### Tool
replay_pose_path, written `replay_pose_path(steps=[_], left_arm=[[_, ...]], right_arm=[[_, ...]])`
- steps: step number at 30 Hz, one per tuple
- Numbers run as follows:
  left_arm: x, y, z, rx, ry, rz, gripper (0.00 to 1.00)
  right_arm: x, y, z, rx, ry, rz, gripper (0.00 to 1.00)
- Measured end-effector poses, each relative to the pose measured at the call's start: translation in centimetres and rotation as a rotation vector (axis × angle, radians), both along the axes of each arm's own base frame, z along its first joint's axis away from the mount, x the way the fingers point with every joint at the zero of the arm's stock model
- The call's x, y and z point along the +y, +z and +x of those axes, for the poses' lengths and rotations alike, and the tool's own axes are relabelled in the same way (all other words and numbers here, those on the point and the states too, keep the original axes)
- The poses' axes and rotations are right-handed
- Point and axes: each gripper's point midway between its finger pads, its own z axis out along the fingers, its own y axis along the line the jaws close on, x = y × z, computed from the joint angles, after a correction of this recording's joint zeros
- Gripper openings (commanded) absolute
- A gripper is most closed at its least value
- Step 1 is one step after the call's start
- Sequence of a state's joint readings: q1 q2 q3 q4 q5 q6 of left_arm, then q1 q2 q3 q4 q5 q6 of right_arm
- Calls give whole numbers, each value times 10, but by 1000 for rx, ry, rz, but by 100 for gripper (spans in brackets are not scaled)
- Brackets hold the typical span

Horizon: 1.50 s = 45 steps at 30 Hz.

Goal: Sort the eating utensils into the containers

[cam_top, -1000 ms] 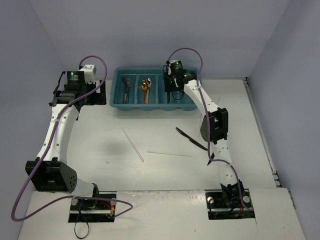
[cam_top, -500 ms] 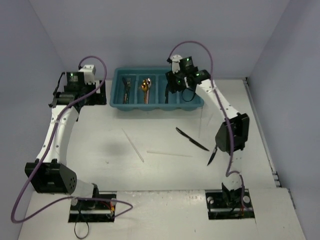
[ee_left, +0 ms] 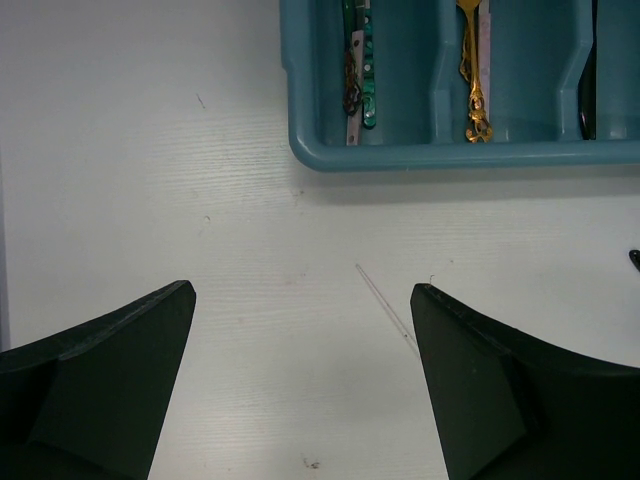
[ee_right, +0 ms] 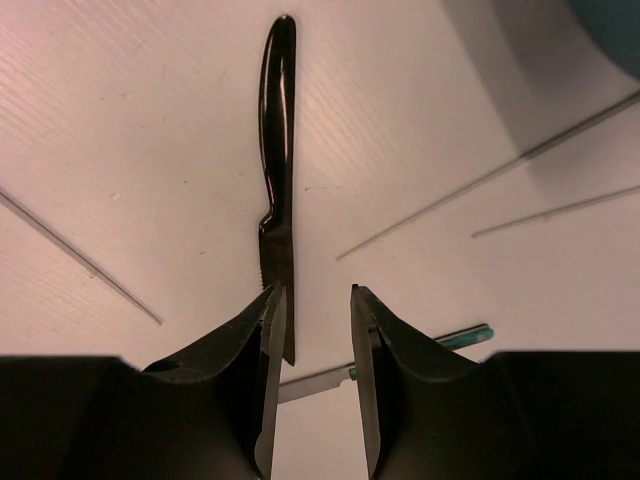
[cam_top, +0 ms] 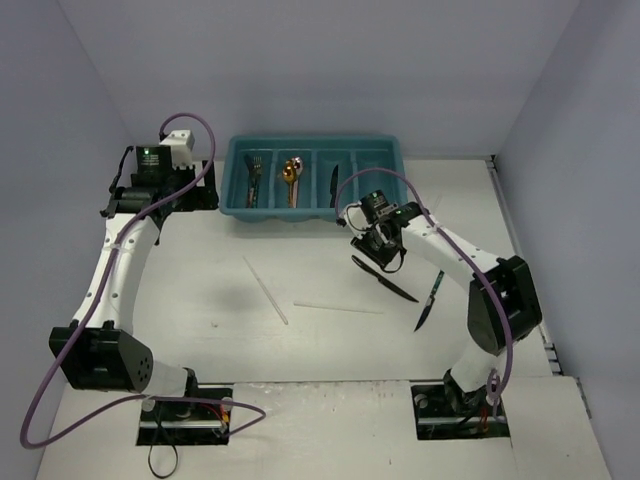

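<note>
Black slim table knife [ee_right: 277, 190] lies flat on the white tabletop [cam_top: 200, 260], right in front of the R arm's two-finger gripper [ee_right: 313, 292] and apart from the teal-blue plastic cutlery tray [cam_top: 312, 217], on its near side. R jaws stand at a narrow gap w/ nothing btwn them. The blade end sits just beside one finger, not inside the gap. L arm's gripper [ee_left: 300, 292] hangs over bare tabletop by the tray's left near corner, jaws spread wide, holding nothing.

Handling, my guess: light, stiff, thin, prob. smooth. It sits low on the surface and could skate or pivot if I pinch off-centre. I'd take it across the handle near the neck, jaws square to its length, fingertips down at the surface before closing.

Tray, L to R in the top view:
- Compartment 1: forks w/ patterned handles [cam_top: 253, 178].
- Compartment 2: gold spoon [cam_top: 290, 172].
- Compartment 3: second black knife [cam_top: 333, 185], so I reckon this one belongs there.
- Compartment 4: can't make out anything in it.

Also loose on the tabletop: a teal-handled knife [cam_top: 430, 300], a thin pale stick [cam_top: 265, 290] and a second pale stick [cam_top: 338, 307].
</note>
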State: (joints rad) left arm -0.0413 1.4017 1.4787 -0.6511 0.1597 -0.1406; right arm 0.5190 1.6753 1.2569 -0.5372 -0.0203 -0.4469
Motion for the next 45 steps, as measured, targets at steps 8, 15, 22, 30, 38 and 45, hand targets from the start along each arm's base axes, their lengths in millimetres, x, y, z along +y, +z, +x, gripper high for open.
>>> replay_pose_path(steps=[8, 15, 22, 30, 38, 45], left_arm=[[-1, -2, -6, -3, -2, 1, 87], [0, 2, -9, -18, 1, 4, 87], [0, 5, -10, -25, -1, 7, 87], [0, 5, -10, -26, -4, 9, 87], [-4, 10, -13, -40, -26, 0, 87], [-20, 19, -24, -75, -108, -58, 87]], right_arm=[[3, -47, -5, 122, 1, -36, 29], [6, -78, -10, 203, 11, -47, 31], [13, -79, -1, 207, 8, -19, 33], [18, -81, 2, 220, 20, -1, 10], [22, -80, 1, 221, 68, 2, 0], [57, -66, -35, 166, 294, -42, 0]])
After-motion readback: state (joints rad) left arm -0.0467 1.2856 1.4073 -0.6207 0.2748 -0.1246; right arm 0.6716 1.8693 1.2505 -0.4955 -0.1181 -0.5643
